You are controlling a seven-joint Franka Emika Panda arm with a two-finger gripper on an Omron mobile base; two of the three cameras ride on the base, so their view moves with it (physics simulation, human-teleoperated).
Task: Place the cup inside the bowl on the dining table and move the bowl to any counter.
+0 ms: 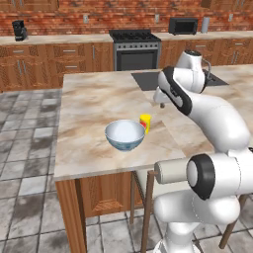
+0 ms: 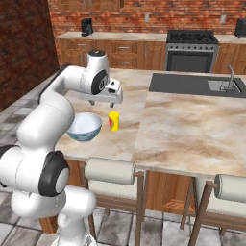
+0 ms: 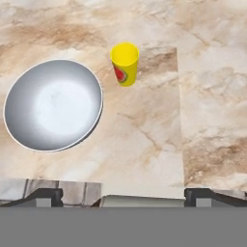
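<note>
The bowl [image 1: 125, 134] [image 2: 84, 126], white inside and blue-grey outside, stands upright near the front edge of the dining table [image 1: 94, 99] [image 2: 192, 120]. Just beside it stands the small yellow cup [image 1: 145, 122] [image 2: 114, 121], upright, with a red patch on its side. My gripper [image 1: 161, 104] [image 2: 102, 104] hangs open above the table, a little higher than the cup and bowl, holding nothing. In the hand view I look down on the bowl [image 3: 53, 104] at the left and the cup [image 3: 125, 63] at the upper middle, with the fingertips [image 3: 46, 197] spread wide at the bottom.
A dark inset sink [image 1: 148, 79] [image 2: 192, 84] with a faucet [image 2: 230, 77] lies at the table's far side. Stools [image 2: 109, 170] stand at the near edge. The wall counter [image 1: 59, 39] [image 2: 120, 36] carries a coffee machine [image 1: 20, 29], next to a stove [image 1: 134, 47].
</note>
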